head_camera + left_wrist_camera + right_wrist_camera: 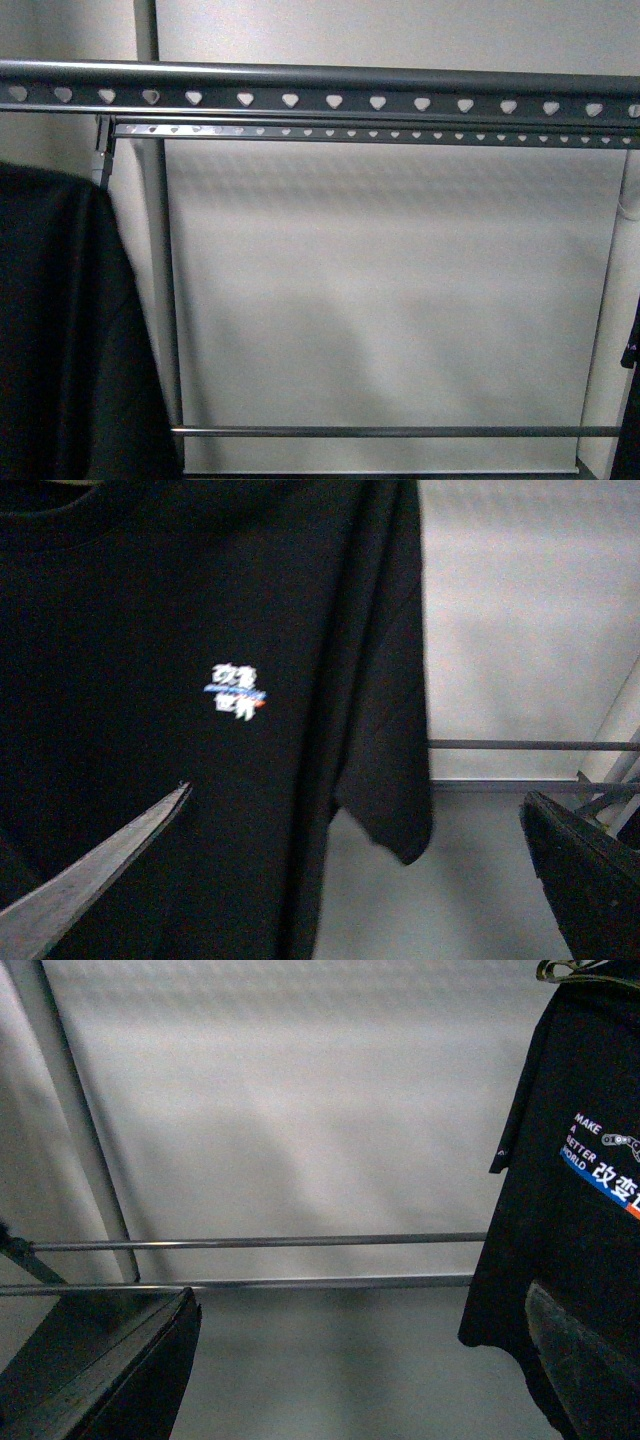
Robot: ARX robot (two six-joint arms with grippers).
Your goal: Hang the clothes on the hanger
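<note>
The dark grey rack's top rail (330, 100) with heart-shaped holes runs across the front view, with a thin lower bar (400, 432) beneath it. A black T-shirt (60, 340) hangs at the left. In the left wrist view it (150, 610) fills the left and middle of the frame and shows small Chinese characters (238, 692). My left gripper (358, 795) is open and empty just in front of the sleeve. In the right wrist view a black T-shirt (570, 1240) with "MAKE" text hangs at the side. My right gripper (360, 1295) is open and empty beside its hem.
A white wall is behind the rack. A grey upright post (160, 300) stands behind the T-shirt. Two thin lower bars (260, 1242) cross the right wrist view. A curved hook (570, 970) shows above the printed T-shirt. A dark shape (632, 350) is at the front view's right edge.
</note>
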